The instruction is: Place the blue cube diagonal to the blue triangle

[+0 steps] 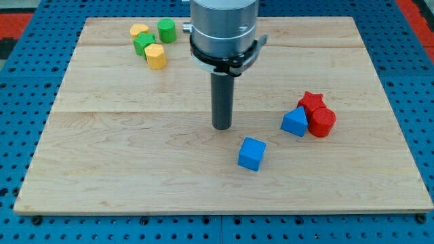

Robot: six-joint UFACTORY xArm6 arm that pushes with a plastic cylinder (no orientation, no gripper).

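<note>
The blue cube (251, 154) lies on the wooden board (122, 149), a little right of centre and toward the view's bottom. The blue triangle (294, 122) lies up and to the right of it, touching a red cylinder (321, 123) and a red star-shaped block (311, 102). My tip (222, 127) stands on the board just up and to the left of the blue cube, apart from it. The rod hangs from a large grey arm body at the view's top.
At the view's top left sit a yellow block (139, 30), a green cylinder (167, 30), a green block (143, 44) and a yellow hexagonal block (156, 56). A blue perforated surface surrounds the board.
</note>
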